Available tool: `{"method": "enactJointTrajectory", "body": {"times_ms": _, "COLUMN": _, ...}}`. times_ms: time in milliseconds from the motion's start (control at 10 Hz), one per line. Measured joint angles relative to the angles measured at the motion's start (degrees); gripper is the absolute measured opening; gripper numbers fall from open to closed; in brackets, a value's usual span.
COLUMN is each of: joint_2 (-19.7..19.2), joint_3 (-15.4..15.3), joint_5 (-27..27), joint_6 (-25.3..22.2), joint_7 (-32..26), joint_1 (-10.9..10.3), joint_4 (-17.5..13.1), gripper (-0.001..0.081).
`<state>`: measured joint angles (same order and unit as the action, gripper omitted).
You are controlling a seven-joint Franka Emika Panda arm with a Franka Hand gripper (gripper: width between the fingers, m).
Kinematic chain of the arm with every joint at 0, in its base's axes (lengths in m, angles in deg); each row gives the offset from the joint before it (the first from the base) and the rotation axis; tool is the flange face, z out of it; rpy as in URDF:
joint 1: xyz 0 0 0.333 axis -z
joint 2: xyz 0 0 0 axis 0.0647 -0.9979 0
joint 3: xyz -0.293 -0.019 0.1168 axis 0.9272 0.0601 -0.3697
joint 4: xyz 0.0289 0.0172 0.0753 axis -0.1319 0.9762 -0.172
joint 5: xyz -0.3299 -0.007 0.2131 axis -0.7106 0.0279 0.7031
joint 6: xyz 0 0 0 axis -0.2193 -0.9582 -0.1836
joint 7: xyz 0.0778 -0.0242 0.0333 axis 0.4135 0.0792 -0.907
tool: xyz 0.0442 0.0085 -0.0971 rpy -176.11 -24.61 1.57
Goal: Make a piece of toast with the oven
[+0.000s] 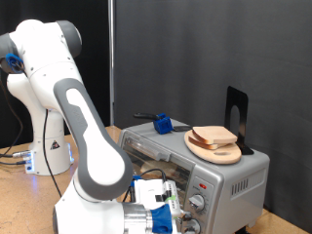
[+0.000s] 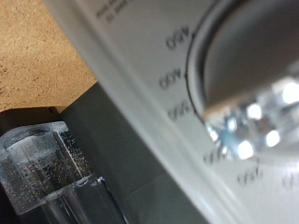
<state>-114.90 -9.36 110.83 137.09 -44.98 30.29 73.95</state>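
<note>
The robot's gripper [image 1: 168,216] is right at the small silver oven's [image 1: 229,175] round knobs [image 1: 198,203]; I cannot tell if its fingers are spread. Farther back, two pale, brown-edged toast slices [image 1: 214,137] lie flat on a round wooden plate [image 1: 230,154] atop the oven.

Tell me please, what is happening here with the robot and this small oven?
The robot arm has brought its gripper down to the front panel of the oven, right by the knobs. The wrist view shows one knob very close, with temperature numbers printed around it, and one clear finger beside the panel. Two pieces of toast lie on a wooden plate on top of the oven, so no bread is in the gripper. The oven door appears closed.
</note>
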Motion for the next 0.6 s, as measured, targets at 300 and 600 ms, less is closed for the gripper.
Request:
{"method": "enactJointTrajectory", "body": {"times_ms": 300, "joint_2": 0.7, "joint_3": 0.2, "joint_5": -0.2, "joint_6": -0.1, "joint_7": 5.8, "joint_1": 0.3, "joint_4": 0.0, "gripper": 0.02}}
{"method": "enactJointTrajectory", "body": {"times_ms": 600, "joint_2": 1.7, "joint_3": 1.2, "joint_5": -1.9, "joint_6": -0.4, "joint_7": 11.6, "joint_1": 1.0, "joint_4": 0.9, "gripper": 0.0404}}
